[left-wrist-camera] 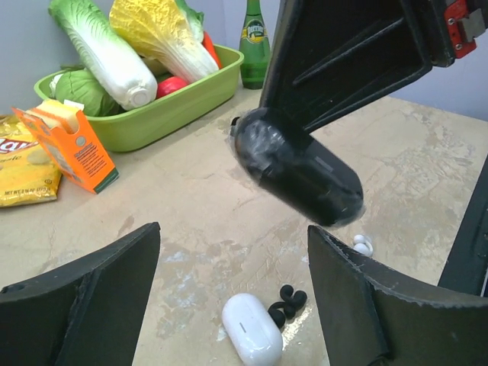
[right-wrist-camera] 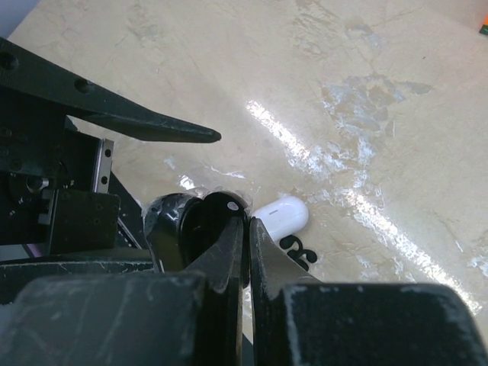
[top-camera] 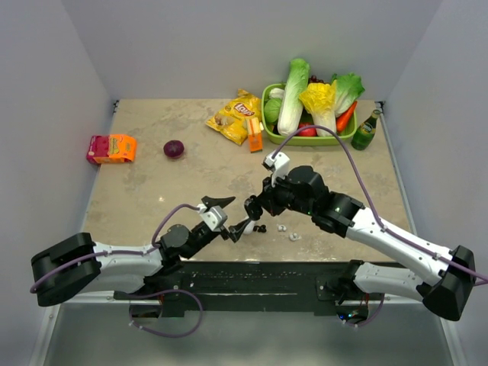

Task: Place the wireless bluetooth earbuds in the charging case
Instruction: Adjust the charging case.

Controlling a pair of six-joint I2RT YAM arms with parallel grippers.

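My right gripper (right-wrist-camera: 245,221) is shut on the rim of a glossy black charging case (right-wrist-camera: 194,229), holding it tilted above the table. In the left wrist view this black case (left-wrist-camera: 301,171) hangs ahead of and above my left gripper (left-wrist-camera: 232,232), which is open with nothing between its fingers. Under it a shut white case (left-wrist-camera: 252,328) lies on the table, with two black earbuds (left-wrist-camera: 288,301) touching its right side. Two white earbuds (left-wrist-camera: 362,244) lie further right. From above, my left gripper (top-camera: 227,217) and right gripper (top-camera: 250,207) nearly meet, with the white earbuds (top-camera: 287,232) beside them.
A green basket (top-camera: 268,95) of vegetables stands at the back right with a green bottle (top-camera: 365,131) beside it. A yellow chip bag (top-camera: 235,114), an orange carton (top-camera: 255,135), a red onion (top-camera: 174,149) and an orange-pink box (top-camera: 111,149) lie further back.
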